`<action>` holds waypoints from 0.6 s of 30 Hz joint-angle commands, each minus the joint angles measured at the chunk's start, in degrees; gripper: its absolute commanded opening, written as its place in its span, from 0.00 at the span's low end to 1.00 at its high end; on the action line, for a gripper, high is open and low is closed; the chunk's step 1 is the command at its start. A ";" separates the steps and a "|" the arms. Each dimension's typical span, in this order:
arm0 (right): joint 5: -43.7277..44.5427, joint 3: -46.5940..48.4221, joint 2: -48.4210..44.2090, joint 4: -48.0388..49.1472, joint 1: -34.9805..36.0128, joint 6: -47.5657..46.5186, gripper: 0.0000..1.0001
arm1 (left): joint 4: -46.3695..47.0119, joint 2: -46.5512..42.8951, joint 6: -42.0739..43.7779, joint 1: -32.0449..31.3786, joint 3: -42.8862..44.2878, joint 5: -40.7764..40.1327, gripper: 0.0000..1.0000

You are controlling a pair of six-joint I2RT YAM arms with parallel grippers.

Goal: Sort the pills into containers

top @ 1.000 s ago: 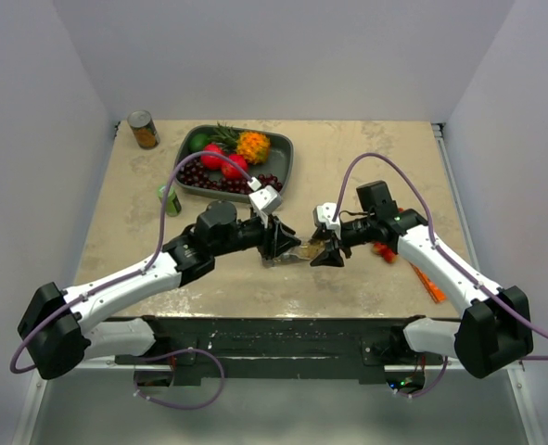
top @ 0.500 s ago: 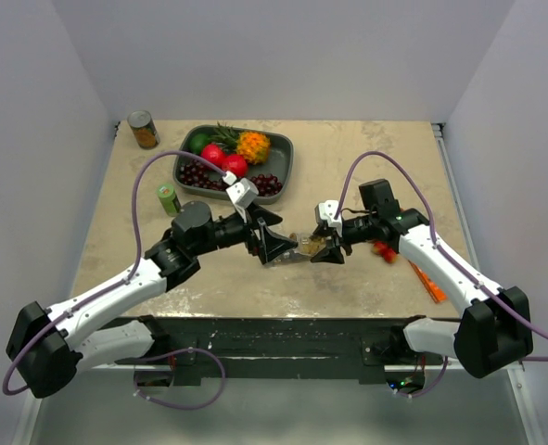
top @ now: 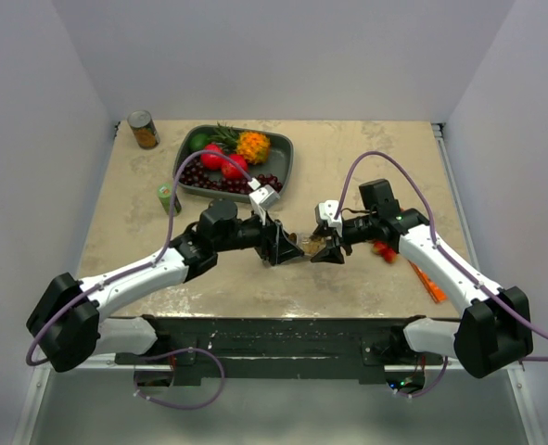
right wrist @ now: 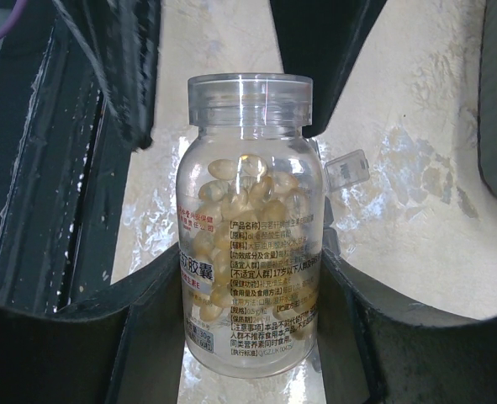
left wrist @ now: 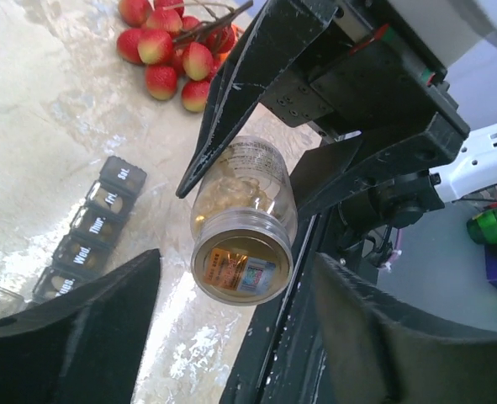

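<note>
Right wrist, pill bottle (right wrist: 252, 227) pinched between right fingers (right wrist: 63, 345), left fingers (right wrist: 328, 50) flanking cap (right wrist: 250, 97)

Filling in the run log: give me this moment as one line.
right fingers: shut on pill bottle | cap: on | left fingers: open, flanking cap | containers: on table

Clear bottle (right wrist: 250, 219), yellow pills (right wrist: 241, 192), grey containers (left wrist: 91, 225)
</note>
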 commanded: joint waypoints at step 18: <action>-1.97 1.71 -0.49 1.51 -0.18 0.27 0.00 | 2.94 0.93 -2.62 -0.82 3.82 1.47 0.53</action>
